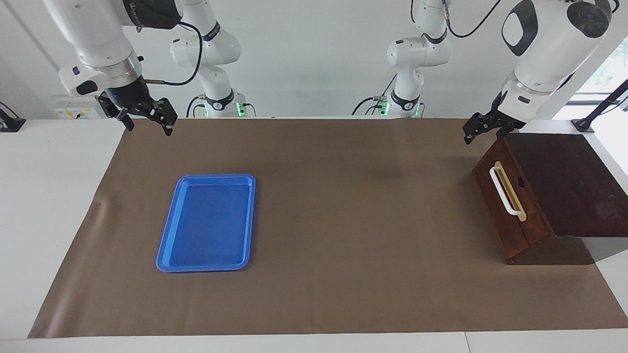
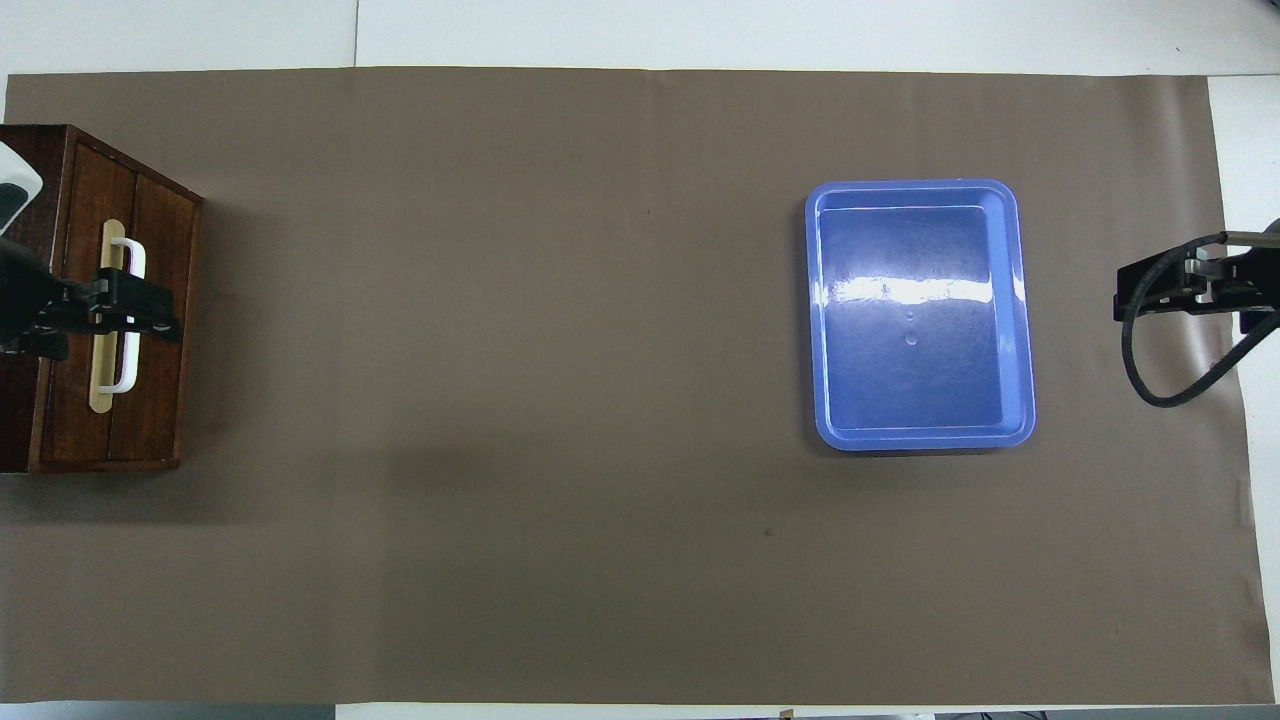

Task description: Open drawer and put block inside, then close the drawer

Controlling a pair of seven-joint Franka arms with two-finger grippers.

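Note:
The dark reddish-brown drawer (image 1: 496, 211) is shut flush in its box cabinet (image 1: 569, 186) at the left arm's end of the table. Its white bar handle (image 1: 504, 192) sits on a tan strip. In the overhead view the drawer front (image 2: 160, 400) and the handle (image 2: 127, 372) also show. My left gripper (image 1: 482, 131) hangs open and empty in the air above and in front of the cabinet's drawer, and in the overhead view it (image 2: 135, 308) covers the handle. My right gripper (image 1: 147, 117) is open and empty, raised over the mat's edge at the right arm's end. The yellow block is out of view.
A flat blue plastic tray (image 1: 169, 245) lies empty on the brown mat (image 1: 343, 220) toward the right arm's end; it also shows in the overhead view (image 2: 1020, 400). A black cable (image 2: 1150, 380) loops from the right gripper.

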